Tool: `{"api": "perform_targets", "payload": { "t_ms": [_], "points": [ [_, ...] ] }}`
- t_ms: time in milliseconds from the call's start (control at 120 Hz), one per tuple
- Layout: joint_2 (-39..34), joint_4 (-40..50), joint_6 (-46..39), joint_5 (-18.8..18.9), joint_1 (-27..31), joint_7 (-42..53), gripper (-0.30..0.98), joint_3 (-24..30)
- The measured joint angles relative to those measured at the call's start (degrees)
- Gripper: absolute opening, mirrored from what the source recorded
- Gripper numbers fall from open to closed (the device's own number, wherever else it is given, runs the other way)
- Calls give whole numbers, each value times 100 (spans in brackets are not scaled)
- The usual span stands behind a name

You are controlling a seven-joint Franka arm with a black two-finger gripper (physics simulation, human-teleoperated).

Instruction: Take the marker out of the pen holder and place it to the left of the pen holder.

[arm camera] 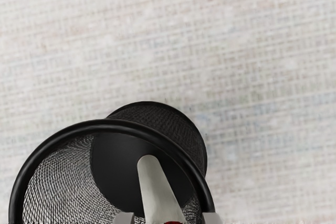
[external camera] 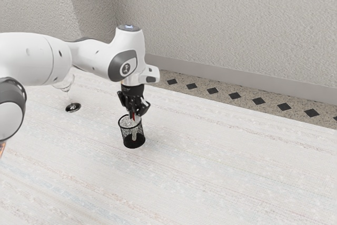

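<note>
Marker (arm camera: 157,195) first: it stands inside the pen holder, on a broad pale surface (external camera: 226,183). Over that surface comes the arm (external camera: 34,59) from the exterior view's left, its hand above the holder. A stemmed glass (external camera: 72,107) stands well apart, nearer the arm's base side. The mesh pen holder (arm camera: 92,125) is upright, and the gripper (arm camera: 168,217) points down at its mouth, open, one fingertip on each side of the marker's upper part with a gap on both sides; it has hold of nothing.

The step in hand, as I judge it, is the grasp. Center the marker between the fingers, lower a touch only if more of the barrel is needed, then close gently so both pads meet it together. One finger passes near the rim, so a sideways drift could catch the wire and tip the light holder. Once gripped, lift straight up until the lower end is well above the rim, and only then travel to the holder's left. Lower it gently before opening, since a round barrel may roll.

The marker's long axis runs close to vertical, with a slight lean. Its red part (external camera: 134,116) is uppermost, up by the fingers; the rounded pale end (arm camera: 148,162) points down toward the holder's dark base.
</note>
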State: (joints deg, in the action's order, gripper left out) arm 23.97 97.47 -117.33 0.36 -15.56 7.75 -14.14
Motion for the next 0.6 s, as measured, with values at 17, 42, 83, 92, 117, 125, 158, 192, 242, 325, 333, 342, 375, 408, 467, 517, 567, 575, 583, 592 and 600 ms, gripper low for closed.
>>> {"api": "perform_targets", "payload": {
  "t_ms": [17,42,83,92,117,125,158,192,242,325,333,342,375,408,467,517,567,575,583,592,600],
  "points": [
    [-1,5,1,0,0,1,9,0],
    [-3,11,2,0,0,3,7,0],
    [-4,16,3,-1,0,6,4,-1],
    [-4,16,3,0,0,7,4,-1],
    [-4,18,3,4,0,6,2,-1],
    [-4,18,3,6,0,6,2,-1],
    [-5,19,1,16,0,2,-1,-1],
    [-5,19,0,29,0,-4,-2,-3],
    [-9,20,-3,50,1,-16,-4,-6],
    [-40,21,-7,82,0,-37,-6,-29],
    [-47,21,-7,86,0,-40,-6,-32],
    [-54,22,-8,89,-1,-43,-7,-36],
    [-89,25,-9,101,-1,-53,-7,-58],
    [-147,28,-10,111,-1,-64,-7,-83],
    [-333,50,6,127,-2,-82,-8,-142],
    [-567,64,47,140,3,-98,-9,-178],
    [-841,70,126,160,5,-119,-9,-226],
    [-891,72,142,164,6,-123,-9,-235],
    [-934,73,158,168,8,-127,-9,-243],
    [-979,73,176,171,12,-131,-9,-249],
    [-1017,73,193,174,16,-135,-9,-255]
  ]
}}
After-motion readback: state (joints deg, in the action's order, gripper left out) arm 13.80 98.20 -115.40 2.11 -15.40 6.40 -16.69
